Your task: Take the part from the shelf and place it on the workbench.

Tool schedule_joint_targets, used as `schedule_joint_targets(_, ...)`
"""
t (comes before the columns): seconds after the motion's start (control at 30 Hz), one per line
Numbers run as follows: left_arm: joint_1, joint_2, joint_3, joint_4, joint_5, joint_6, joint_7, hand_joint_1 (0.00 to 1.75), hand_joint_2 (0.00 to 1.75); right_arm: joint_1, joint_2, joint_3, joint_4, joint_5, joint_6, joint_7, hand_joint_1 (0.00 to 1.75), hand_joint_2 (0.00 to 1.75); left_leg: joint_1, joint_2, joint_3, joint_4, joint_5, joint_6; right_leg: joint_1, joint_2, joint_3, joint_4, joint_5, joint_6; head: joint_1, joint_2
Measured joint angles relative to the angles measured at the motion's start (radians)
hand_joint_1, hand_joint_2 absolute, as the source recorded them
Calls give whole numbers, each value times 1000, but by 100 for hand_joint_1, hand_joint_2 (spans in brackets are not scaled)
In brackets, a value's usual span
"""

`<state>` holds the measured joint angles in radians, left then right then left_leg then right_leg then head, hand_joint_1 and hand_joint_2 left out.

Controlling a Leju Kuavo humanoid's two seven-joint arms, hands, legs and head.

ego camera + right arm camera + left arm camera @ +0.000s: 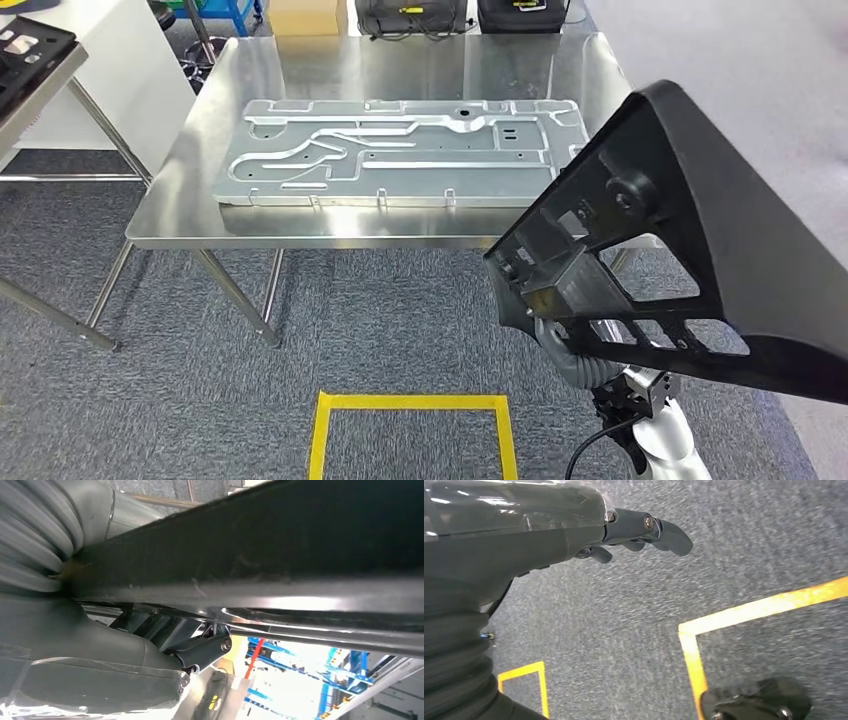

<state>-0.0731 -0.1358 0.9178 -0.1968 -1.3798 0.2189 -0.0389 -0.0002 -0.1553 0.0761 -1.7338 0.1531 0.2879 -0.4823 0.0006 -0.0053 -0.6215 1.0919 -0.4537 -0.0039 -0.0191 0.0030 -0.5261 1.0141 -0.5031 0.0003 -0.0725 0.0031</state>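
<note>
the right hand (562, 335) holds the black part (690, 250) from below, and its fingers (202, 650) are closed around the lower edge of the part, as the right wrist view shows. the part is lifted in the air, tilted, in front of the near right corner of the bench (400, 225), above the carpet and not yet over the metal top. the left hand (574, 535) hangs low over the carpet near the yellow tape (744, 615); its fingers (664, 530) are a little bent and hold nothing.

so the first half of the task looks done: the part is off the shelf and carried to the bench. what remains, i think, is to bring it over the top and put it down. farther, a large silver plate (400, 150) lies on the middle of the bench and takes most of it. free surface is along the near edge and the far edge.
</note>
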Motion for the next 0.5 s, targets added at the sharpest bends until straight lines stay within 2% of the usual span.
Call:
schedule_joint_targets(0.03, -1, 0, 1, 0, 0, 0, 0, 0, 175, -1, 0, 0, 0, 0, 0, 0, 175, 175, -2, 0, 16, -42, 17, 5, 1, 0, 5, 0, -5, 6, 0, 0)
schedule_joint_targets(0.07, -1, 0, 1, 0, 0, 1, 0, 0, 175, -2, 0, 0, 0, 0, 1, 0, 175, 175, -4, 0, 22, -59, 19, 9, 2, 0, 7, -1, -9, 11, 0, 0)
schedule_joint_targets(0.17, 0, 0, 2, 0, -2, 1, 0, 0, 175, -1, 0, 0, -1, -2, 0, 0, 175, 175, -3, -2, 29, -70, 16, 24, 2, -1, 10, 2, -18, 29, 0, 0)
schedule_joint_targets(0.2, 1, 0, 2, 0, -3, 1, 1, 0, 175, 1, 0, 0, -1, -3, -1, 0, 175, 175, -2, -2, 34, -75, 16, 30, 1, -1, 3, 21, -29, 34, 0, 0)
schedule_joint_targets(0.23, 1, 0, 2, 0, -4, 1, 1, 0, 175, 2, 0, 0, -2, -4, -2, 0, 175, 175, 0, -1, 39, -80, 15, 35, 1, -2, -18, 63, -50, 37, 0, 0)
schedule_joint_targets(0.27, 1, -1, 2, 0, -5, 1, 1, 0, 175, 4, 0, 0, -2, -5, -3, 0, 175, 175, 0, -1, 43, -81, 12, 39, 0, -2, -51, 125, -77, 39, 0, 0)
schedule_joint_targets(0.3, 0, -1, 2, 0, -6, 0, 1, 0, 175, 6, 0, 0, -3, -6, -4, -1, 175, 175, -1, -1, 46, -81, 8, 41, 0, -2, -93, 195, -103, 41, 0, 0)
schedule_joint_targets(0.33, 0, -1, 2, 0, -6, 0, 2, 0, 175, 10, 0, 0, -3, -6, -4, -1, 175, 175, -1, -1, 51, -81, 4, 43, 0, -2, -132, 255, -117, 42, 0, 0)
schedule_joint_targets(0.37, 1, -1, 2, 0, -6, 0, 2, 0, 175, 13, 0, 0, -2, -6, -4, -1, 175, 175, -2, -2, 56, -81, -1, 43, 0, -2, -157, 282, -111, 42, 0, 0)
schedule_joint_targets(0.4, 2, -1, 2, 0, -6, -1, 2, 0, 175, 15, 0, 0, -2, -6, -4, -1, 175, 175, -2, -2, 64, -81, -7, 43, 0, -2, -162, 270, -84, 41, 0, 0)
schedule_joint_targets(0.47, 3, -1, 3, 0, -6, -1, 3, 0, 175, 15, 0, 0, -3, -6, -5, 0, 175, 175, -2, -3, 81, -81, -19, 39, 1, -3, -121, 146, 6, 34, 0, 0)
schedule_joint_targets(0.5, 3, -2, 3, 0, -6, -1, 3, 0, 175, 15, 0, 0, -3, -6, -5, 0, 175, 175, -4, -3, 87, -80, -25, 35, 4, -3, -95, 81, 35, 30, 0, 0)
